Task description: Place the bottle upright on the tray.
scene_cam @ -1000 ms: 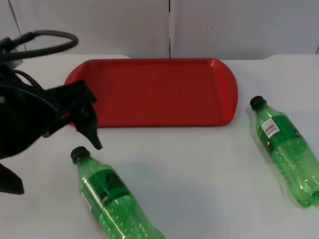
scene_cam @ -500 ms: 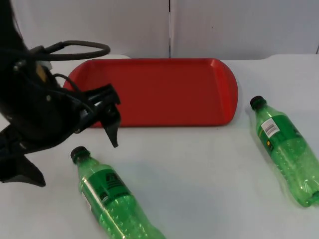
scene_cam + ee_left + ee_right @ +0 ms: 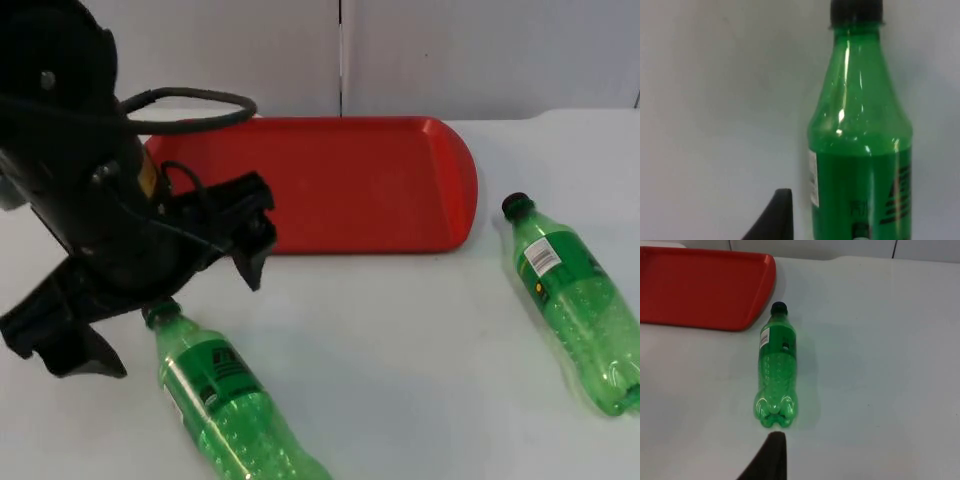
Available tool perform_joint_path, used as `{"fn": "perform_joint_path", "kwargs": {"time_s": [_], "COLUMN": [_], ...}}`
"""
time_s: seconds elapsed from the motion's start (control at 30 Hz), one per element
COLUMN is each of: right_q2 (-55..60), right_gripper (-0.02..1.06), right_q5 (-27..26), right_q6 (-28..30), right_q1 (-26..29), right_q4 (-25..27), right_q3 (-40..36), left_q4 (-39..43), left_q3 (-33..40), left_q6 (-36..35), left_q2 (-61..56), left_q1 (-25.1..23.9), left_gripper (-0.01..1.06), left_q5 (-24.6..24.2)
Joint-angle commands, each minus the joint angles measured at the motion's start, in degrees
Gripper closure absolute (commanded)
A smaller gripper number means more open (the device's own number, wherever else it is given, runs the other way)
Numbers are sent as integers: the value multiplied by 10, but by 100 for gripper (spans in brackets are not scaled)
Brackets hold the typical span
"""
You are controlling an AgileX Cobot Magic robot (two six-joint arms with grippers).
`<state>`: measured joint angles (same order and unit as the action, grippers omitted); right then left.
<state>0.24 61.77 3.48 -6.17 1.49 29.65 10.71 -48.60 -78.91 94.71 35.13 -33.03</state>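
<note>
The left gripper [image 3: 200, 270] hangs spread open just above the black cap of a green plastic bottle [image 3: 225, 400] lying flat on the white bench [image 3: 400, 340]. At two o'clock sits the red plastic tray [image 3: 350, 185]. Another green plastic bottle [image 3: 575, 300] lies at three o'clock.

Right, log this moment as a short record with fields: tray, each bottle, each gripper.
tray: red tray, at the table's far side, nothing on it
left bottle: green soda bottle, black cap, lying on its side on the white table in front of the tray
right bottle: green soda bottle, black cap, lying on its side, to the right of the tray, cap toward it
left gripper: left gripper above the table near the left bottle's cap, holding nothing
right gripper: right gripper waits in front of the right bottle's base
task state: no bottle upright or on the tray
</note>
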Motion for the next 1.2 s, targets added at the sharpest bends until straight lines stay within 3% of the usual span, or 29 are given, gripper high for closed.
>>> {"fn": "perform_joint_path", "kwargs": {"time_s": [0.0, 0.13, 0.33, 0.5, 0.57, 0.8, 1.17], "right_q2": [-2, -2, -2, -2, -2, -2, -2], "right_gripper": [-1, -1, -1, -1, -1, -1, -1], "right_q5": [1, 1, 1, 1, 1, 1, 1], "right_q6": [1, 1, 1, 1, 1, 1, 1], "right_q1": [3, 3, 3, 3, 3, 3, 3], "right_q4": [1, 1, 1, 1, 1, 1, 1], "right_q3": [-1, -1, -1, -1, -1, -1, -1], "left_q4": [-9, -6, -1, 7, 4, 1, 0], "left_q3": [-4, -4, -4, -4, -4, -4, -4], "left_q6": [-10, -30, -30, -30, -30, -7, 10], "left_q2": [13, 50, 76, 86, 91, 92, 93], "left_q1": [10, 36, 36, 35, 29, 14, -9], "left_gripper": [0, 0, 0, 0, 0, 0, 0], "left_q5": [3, -1, -1, 44, 86, 46, 64]}}
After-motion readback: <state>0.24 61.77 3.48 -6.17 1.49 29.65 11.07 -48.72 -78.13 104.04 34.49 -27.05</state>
